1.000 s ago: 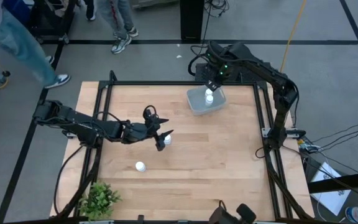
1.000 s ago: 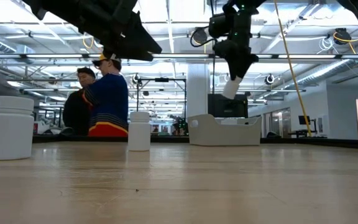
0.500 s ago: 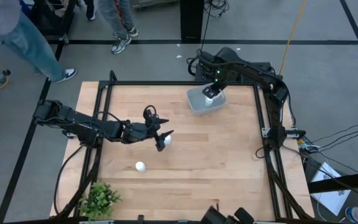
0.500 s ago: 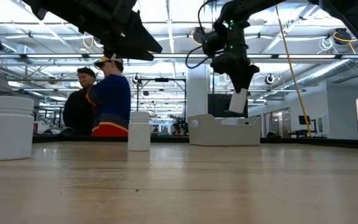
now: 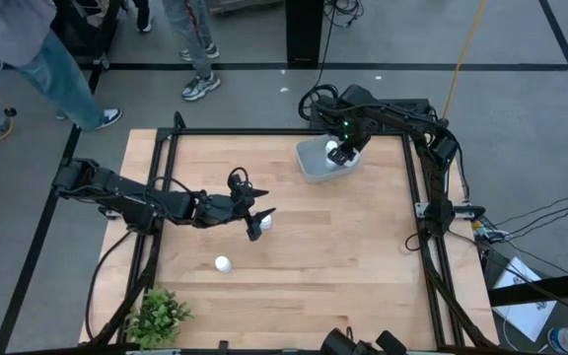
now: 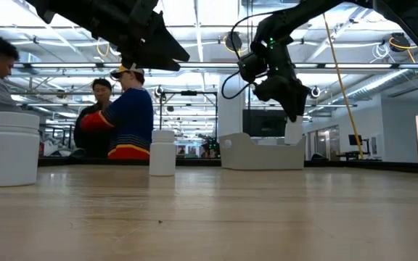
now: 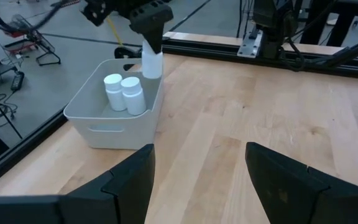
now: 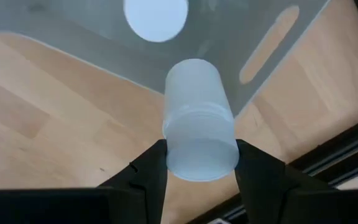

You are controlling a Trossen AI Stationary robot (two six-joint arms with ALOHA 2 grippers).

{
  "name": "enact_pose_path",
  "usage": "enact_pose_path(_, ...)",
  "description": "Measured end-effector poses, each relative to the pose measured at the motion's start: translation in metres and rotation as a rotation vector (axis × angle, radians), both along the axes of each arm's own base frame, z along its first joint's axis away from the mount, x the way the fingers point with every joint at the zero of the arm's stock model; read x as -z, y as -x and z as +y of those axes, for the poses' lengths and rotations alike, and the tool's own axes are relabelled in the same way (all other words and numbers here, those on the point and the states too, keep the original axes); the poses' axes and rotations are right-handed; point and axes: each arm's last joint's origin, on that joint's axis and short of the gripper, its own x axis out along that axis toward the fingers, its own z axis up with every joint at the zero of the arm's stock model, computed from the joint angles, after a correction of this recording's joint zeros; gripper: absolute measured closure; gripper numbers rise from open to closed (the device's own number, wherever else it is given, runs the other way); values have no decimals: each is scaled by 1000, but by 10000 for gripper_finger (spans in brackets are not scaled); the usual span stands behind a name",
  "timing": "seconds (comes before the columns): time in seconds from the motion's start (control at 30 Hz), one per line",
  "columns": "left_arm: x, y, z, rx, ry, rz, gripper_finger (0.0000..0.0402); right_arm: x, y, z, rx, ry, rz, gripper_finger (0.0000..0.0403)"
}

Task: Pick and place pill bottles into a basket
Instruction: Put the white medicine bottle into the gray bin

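Over the basket's (image 5: 316, 163) far corner, the right tool (image 5: 339, 150) pinches a pill bottle (image 8: 199, 121) by its cap end, body hanging down, so that a release should drop it inside the walls rather than onto the counter (image 5: 343, 247). In the left wrist view that bottle sits just at the rim, beside two bottles (image 7: 124, 92) already standing upright in the basket. The left tool (image 5: 257, 221) hangs with its fingers spread over a fourth bottle (image 5: 264, 223) near the counter's middle, not lined up to take it. A fifth bottle (image 5: 223, 263) stands apart, nearer the potted plant (image 5: 156, 316). Count: five bottles, two in the basket, one held, two on the counter; one basket. Three people (image 6: 125, 116) stand in the room beyond.
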Motion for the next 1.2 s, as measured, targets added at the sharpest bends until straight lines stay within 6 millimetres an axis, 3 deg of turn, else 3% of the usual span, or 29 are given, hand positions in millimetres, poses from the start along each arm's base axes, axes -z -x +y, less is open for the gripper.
enact_pose_path(1.2, 0, 0, 0, 3, -2, -1, 144, 45, -6, -3, -157, 70, -66, 254)
